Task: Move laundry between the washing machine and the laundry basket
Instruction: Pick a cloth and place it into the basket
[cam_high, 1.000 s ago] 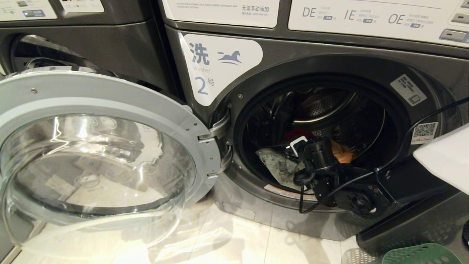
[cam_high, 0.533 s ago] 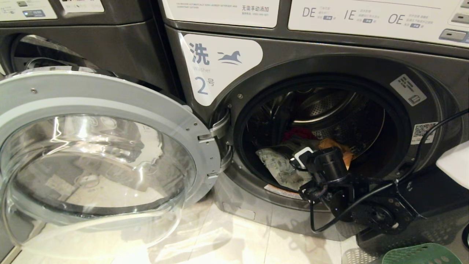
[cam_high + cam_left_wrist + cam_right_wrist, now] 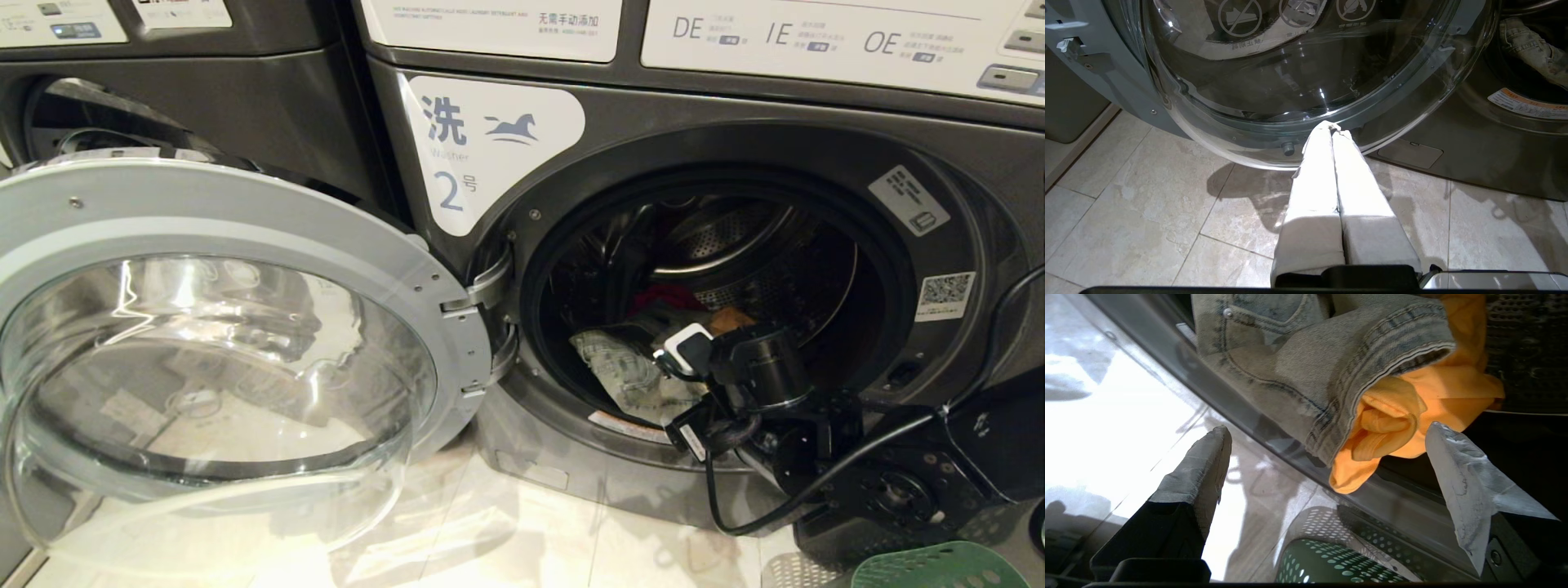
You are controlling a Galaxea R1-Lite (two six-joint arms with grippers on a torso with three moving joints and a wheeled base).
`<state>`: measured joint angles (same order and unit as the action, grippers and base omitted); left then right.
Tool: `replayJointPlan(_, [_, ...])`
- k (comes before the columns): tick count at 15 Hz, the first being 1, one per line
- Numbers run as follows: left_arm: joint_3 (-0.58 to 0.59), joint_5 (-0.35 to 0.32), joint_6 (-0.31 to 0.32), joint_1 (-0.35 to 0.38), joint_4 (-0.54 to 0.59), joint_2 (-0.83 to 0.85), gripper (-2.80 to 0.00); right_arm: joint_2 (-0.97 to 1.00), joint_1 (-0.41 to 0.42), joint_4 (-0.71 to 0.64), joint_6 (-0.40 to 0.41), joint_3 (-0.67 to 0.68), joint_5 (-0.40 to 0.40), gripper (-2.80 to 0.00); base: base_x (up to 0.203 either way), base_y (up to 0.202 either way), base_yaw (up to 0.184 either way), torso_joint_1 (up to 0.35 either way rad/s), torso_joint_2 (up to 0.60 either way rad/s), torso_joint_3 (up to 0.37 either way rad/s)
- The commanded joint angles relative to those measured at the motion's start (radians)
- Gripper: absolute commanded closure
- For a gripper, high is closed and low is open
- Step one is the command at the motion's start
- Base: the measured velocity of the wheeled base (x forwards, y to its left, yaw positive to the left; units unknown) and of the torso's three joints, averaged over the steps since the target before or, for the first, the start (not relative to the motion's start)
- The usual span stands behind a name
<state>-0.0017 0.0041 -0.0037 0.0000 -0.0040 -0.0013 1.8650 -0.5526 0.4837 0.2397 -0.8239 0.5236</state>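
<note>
The left hand (image 3: 1334, 130), its two white-wrapped fingers (image 3: 1318, 175) pressed flat together, hangs above the beige stone-tiled floor (image 3: 1147, 204). Its tips point at the lower rim of the round grey-framed glass washer door (image 3: 1290, 81), which stands swung open. Beside the door, a pale denim garment (image 3: 1527, 45) lies in the dark washing machine opening (image 3: 1494, 134).

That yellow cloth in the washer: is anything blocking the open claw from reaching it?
Nothing visible does. The right gripper is open at the drum's mouth, the yellow cloth straight ahead between its fingers. The jeans lie partly over the cloth, but its front edge is bare.
</note>
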Motion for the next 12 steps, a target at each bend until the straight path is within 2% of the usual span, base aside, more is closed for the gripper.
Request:
replayJointPlan(1, [0.000,0.001,-0.001,0.000,-0.001,0.001,0.00,0.017,0.002,0.007,0.002,-0.005,0.013,-2.80,0.000,0.000,0.000,0.000,0.00,0.000])
replayJointPlan(4, [0.000,0.001,-0.001,0.000,-0.001,0.001,0.00,0.065,0.013,0.010,-0.003,-0.045,0.033,-2.80,0.000,0.000,0.000,0.000,0.00,0.000])
replayJointPlan(7, [0.000,0.001,-0.001,0.000,-0.001,0.001,0.00,0.123,0.063,0.006,-0.002,-0.109,0.045,-2.80,0.000,0.000,0.000,0.000,0.00,0.000])
replayJointPlan(12, [-0.001,-0.001,-0.001,0.000,0.004,0.001,0.00,0.149,0.126,0.007,-0.002,-0.113,0.038,-2.80,0.000,0.000,0.000,0.000,0.00,0.000])
